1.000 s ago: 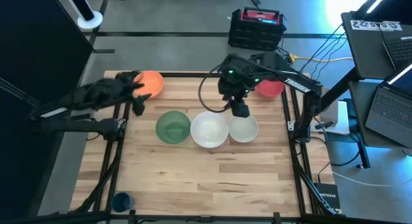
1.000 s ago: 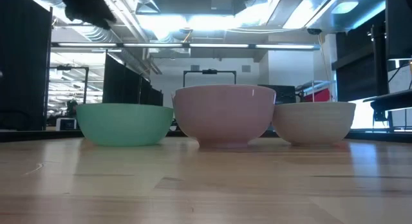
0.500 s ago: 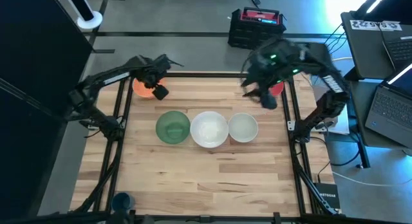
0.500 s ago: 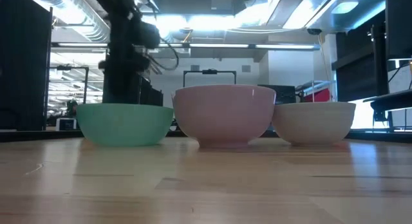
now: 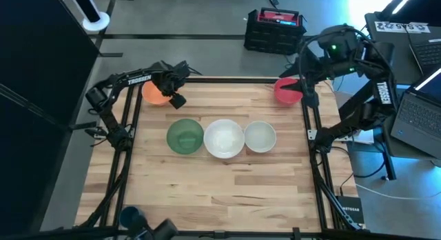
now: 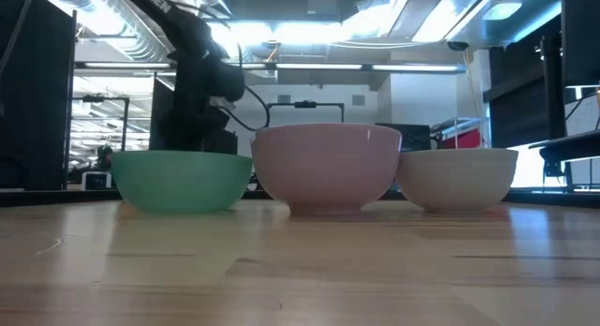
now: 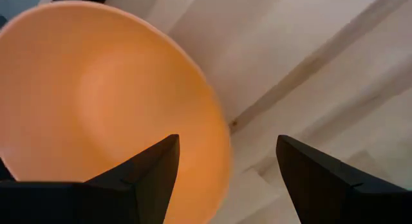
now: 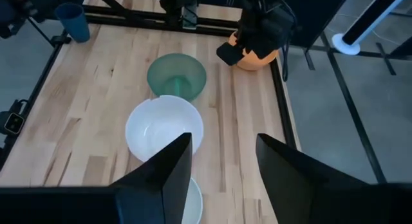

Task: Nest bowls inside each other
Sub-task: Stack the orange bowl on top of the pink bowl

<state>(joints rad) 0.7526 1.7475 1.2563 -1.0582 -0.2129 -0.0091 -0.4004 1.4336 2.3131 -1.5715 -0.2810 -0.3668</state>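
The orange bowl [image 5: 153, 94] [image 7: 96, 102] rests on its base at the table's far left corner. My left gripper [image 5: 175, 98] [image 7: 226, 139] points down over its right rim, open, one finger above the inside and one above the table. The red bowl [image 5: 287, 92] rests at the far right. The green bowl [image 5: 185, 136] [image 6: 183, 181], the larger white bowl [image 5: 224, 138] [image 6: 326, 169] and the pale grey-white bowl [image 5: 260, 136] [image 6: 457, 178] stand in a row at mid-table. My right gripper [image 5: 307, 87] [image 8: 223, 137] hangs open and high beside the red bowl.
A blue cup [image 5: 131, 216] [image 8: 72, 21] stands at the near left corner. A black and red crate [image 5: 274, 30] sits beyond the far edge, and laptops [image 5: 413, 109] are off to the right. Black frame rails [image 5: 313, 150] run along the table's sides.
My left gripper has swung from the table's left edge toward the orange bowl, tipped to point down and sunk over its rim. My right gripper has left the row of bowls, rising toward the far right corner. The bowls have stayed in place.
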